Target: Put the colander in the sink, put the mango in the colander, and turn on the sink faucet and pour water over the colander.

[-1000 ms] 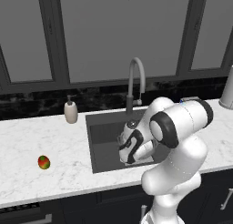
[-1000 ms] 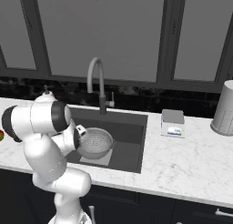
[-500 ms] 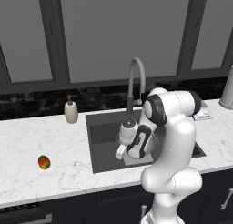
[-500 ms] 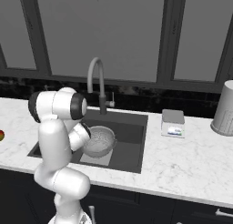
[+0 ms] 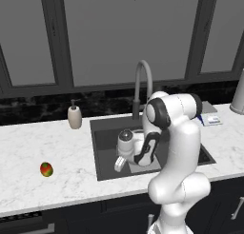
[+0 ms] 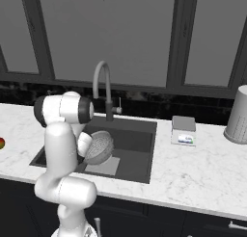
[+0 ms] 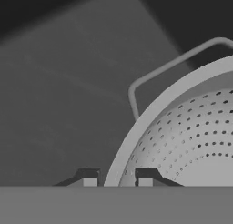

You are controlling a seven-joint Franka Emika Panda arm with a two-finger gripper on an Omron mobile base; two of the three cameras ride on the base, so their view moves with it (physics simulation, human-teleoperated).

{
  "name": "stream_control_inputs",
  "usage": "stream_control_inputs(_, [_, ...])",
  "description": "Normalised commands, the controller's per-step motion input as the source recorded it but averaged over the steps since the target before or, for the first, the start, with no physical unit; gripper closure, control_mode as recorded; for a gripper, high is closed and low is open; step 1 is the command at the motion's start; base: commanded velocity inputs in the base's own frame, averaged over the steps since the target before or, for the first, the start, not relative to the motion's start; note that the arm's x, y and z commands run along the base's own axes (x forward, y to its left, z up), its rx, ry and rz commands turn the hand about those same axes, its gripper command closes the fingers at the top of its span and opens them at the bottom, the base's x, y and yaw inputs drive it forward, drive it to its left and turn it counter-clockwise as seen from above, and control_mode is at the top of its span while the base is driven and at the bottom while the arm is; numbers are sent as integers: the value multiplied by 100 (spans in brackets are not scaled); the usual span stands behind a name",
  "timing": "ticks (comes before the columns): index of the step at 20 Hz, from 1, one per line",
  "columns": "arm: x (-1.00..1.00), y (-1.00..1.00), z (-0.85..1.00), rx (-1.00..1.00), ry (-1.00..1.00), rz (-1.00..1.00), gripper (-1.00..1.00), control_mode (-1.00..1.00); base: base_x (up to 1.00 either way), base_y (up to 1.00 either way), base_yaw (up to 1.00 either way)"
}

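The colander (image 6: 100,147), a light-grey perforated bowl, sits tilted low in the dark sink (image 6: 137,135). In the hand view its rim (image 7: 136,127) runs up between my two fingertips (image 7: 88,178), with a narrow gap on each side. My gripper (image 7: 117,178) is slightly open around that rim and reaches down into the basin (image 5: 106,150) at the colander's left side. The mango (image 5: 46,169), red and green, lies on the counter far to the left of the sink. The gooseneck sink faucet (image 6: 101,72) stands behind the basin, and no water runs from it.
A beige soap dispenser (image 5: 74,117) stands at the sink's back left corner. On the counter right of the sink is a small grey scale-like block (image 6: 183,130), with a tall grey perforated cylinder (image 6: 238,114) further right. My own white arm (image 5: 176,152) leans over the basin's front.
My arm's upper links have swung round above the sink while the colander stayed low in the basin. The fingertips have eased slightly apart from its rim.
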Motion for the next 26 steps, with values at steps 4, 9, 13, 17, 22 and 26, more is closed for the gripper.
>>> stream_control_inputs(4, [-19, -16, 14, 0, 1, -4, 100, -100, 0, 0, 0])
stream_control_inputs(9, [-4, -8, 34, 0, 8, -8, 100, -100, 0, 0, 0])
stream_control_inputs(13, [0, -2, 40, 0, 10, -9, 100, -100, 0, 0, 0])
stream_control_inputs(17, [9, 0, 41, 0, 10, -3, 100, -100, 0, 0, 0])
stream_control_inputs(22, [39, 0, 23, 3, 4, 0, 100, -100, 0, 0, 0])
stream_control_inputs(26, [51, 0, 16, 1, 0, 0, 100, -100, 0, 0, 0])
